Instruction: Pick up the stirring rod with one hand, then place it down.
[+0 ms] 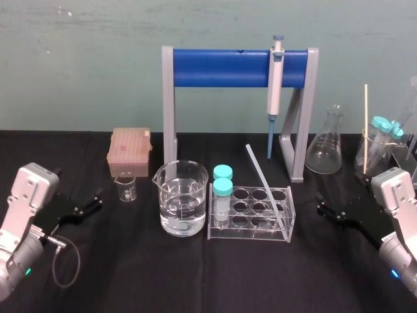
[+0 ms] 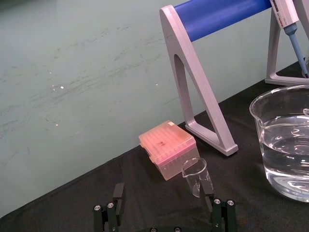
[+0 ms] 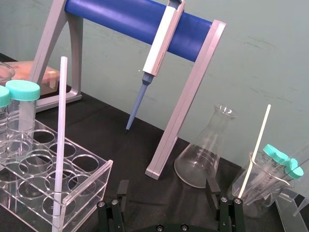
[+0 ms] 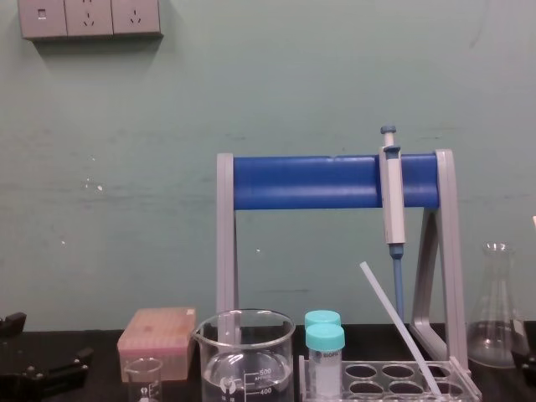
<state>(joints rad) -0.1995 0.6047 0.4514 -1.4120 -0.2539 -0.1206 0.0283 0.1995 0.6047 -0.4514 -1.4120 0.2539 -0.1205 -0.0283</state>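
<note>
Stirring rod point(image 1: 266, 188) leans tilted in the clear tube rack point(image 1: 251, 233), mid tabletop point(image 1: 137, 277).
Its foot stands in a front right-end well, smeared behind the rack wall, so the exact seat is unclear. Left claw point(image 1: 96, 201) and right claw point(image 1: 320, 203) sit low at either side, well apart from the rod, fingers spread, both empty.

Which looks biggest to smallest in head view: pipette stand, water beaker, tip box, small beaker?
1. pipette stand
2. water beaker
3. tip box, though it sits farther back
4. small beaker
</note>
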